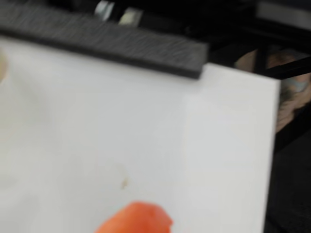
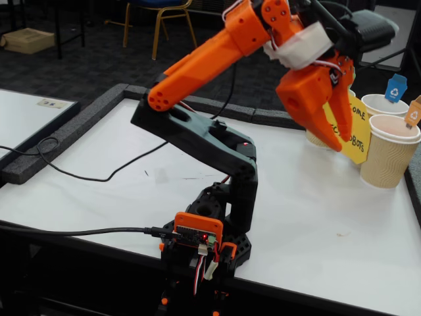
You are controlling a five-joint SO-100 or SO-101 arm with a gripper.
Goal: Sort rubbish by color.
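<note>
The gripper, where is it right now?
In the fixed view the gripper hangs above the white table at upper right, just left of the paper cups and in front of the yellow sign.

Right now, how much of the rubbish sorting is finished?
No paper wad lies on the table in the fixed view, so sorting may be nearly over, but the cups hide their insides. The gripper hangs beside them with no wad visible. The wrist view's orange blur is the gripper's own fingertip.

Wrist cam close above white table [image 1: 97, 121]; fixed cam behind arm base, both share tabletop.
</note>
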